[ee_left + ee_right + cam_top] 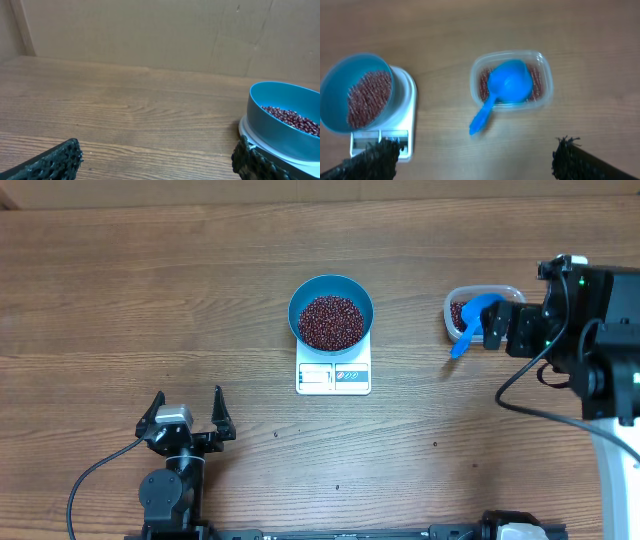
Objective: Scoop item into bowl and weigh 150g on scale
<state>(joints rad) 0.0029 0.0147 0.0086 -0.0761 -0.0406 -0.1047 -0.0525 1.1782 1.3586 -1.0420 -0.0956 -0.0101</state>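
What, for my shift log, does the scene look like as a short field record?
bowl: blue, sitting on the scale, partly filled with beans
scale: white, display edge facing the robot
tub: clear, right of the scale, some beans inside
scoop: blue, resting in the tub, handle over its rim
left tool: open, empty, well short of the scale
right tool: open, empty, above the tub

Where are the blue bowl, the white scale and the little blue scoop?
blue bowl [331,285], overhead view, bare inner wall.
white scale [333,378], overhead view, front panel with the display.
blue scoop [510,82], right wrist view, its cup.
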